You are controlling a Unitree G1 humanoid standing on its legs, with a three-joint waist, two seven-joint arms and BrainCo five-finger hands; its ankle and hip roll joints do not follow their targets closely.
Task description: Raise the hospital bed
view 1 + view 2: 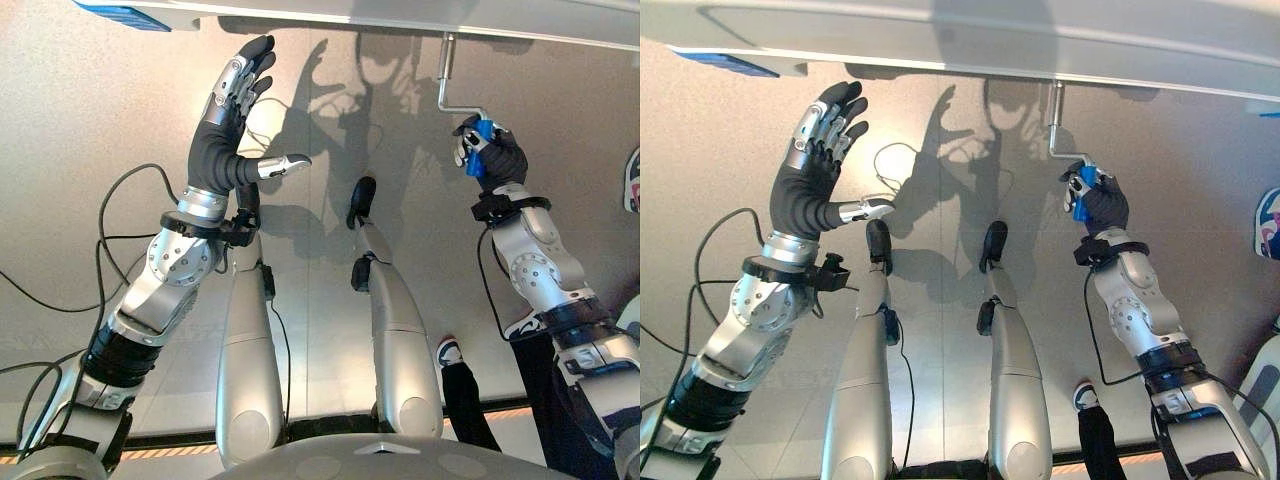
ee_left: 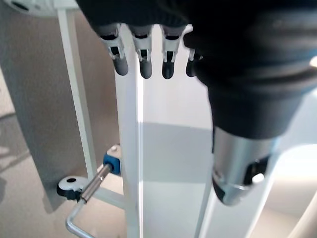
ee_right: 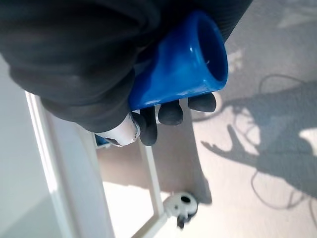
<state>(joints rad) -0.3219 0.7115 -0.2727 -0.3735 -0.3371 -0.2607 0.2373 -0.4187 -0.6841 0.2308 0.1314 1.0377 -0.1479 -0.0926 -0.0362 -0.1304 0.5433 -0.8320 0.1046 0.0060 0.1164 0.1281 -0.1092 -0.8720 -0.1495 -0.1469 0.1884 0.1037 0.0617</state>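
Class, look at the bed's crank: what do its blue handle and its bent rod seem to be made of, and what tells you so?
The blue handle, held in the right hand, looks like glossy moulded plastic: saturated colour, soft highlights, a hollow end. The bent rod looks like bare polished metal, probably steel: thin, silvery, with a bright streak along it. Neither can be confirmed by look alone.

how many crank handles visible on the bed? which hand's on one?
1. One with a blue grip, held in the right hand under the bed's edge. Left hand is open in the air. Others may be hidden.
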